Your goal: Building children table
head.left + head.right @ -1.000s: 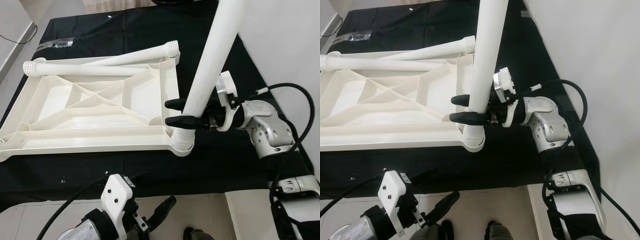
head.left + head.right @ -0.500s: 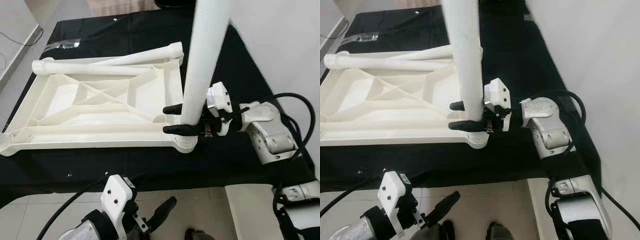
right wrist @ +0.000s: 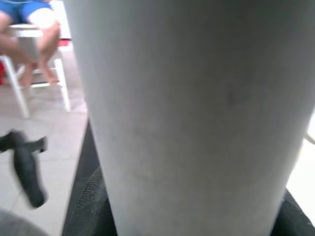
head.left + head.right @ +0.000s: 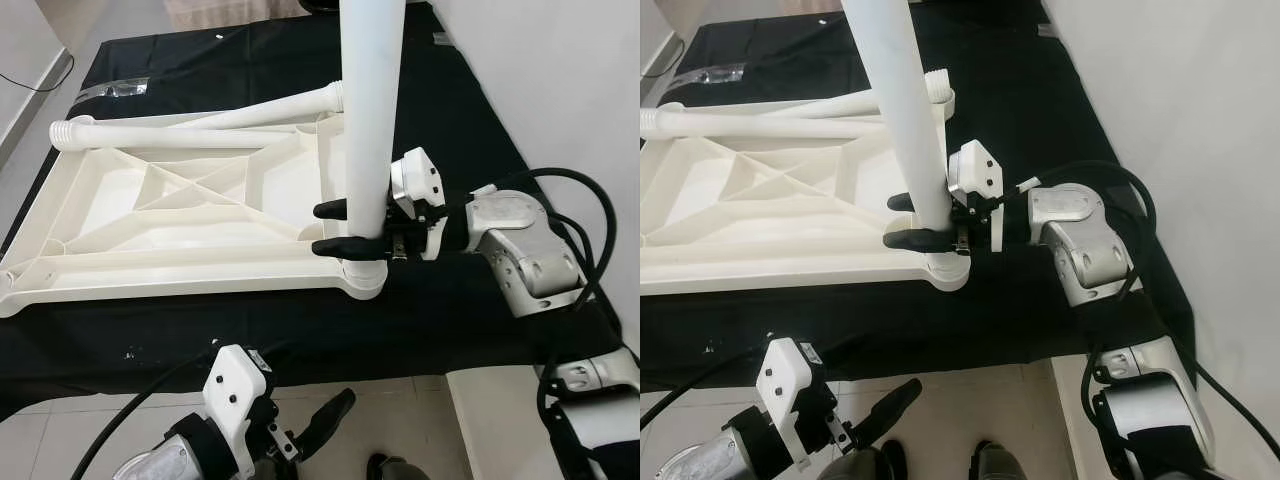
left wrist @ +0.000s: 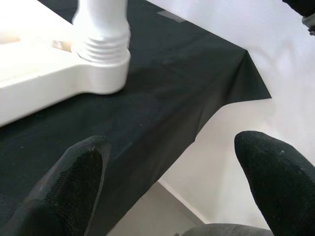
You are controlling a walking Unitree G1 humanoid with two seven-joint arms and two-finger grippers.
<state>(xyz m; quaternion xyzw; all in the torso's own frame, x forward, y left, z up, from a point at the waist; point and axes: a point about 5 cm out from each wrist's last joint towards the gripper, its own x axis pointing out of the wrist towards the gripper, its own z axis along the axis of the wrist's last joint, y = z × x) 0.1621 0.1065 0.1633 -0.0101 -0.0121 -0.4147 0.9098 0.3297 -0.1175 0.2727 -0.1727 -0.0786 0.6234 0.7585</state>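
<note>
Head eyes look down on table top (image 4: 180,215), wrist cameras close-up

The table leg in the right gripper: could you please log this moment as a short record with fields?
surface: black cloth over a work surface
tabletop: white plastic tabletop lying underside up
held leg: white table leg standing upright in the near right corner socket
right gripper: right gripper clamped on the leg just above the socket
spare legs: two loose legs lying along the tabletop's far edge
left gripper: left gripper open, low in front of the table edge
</note>
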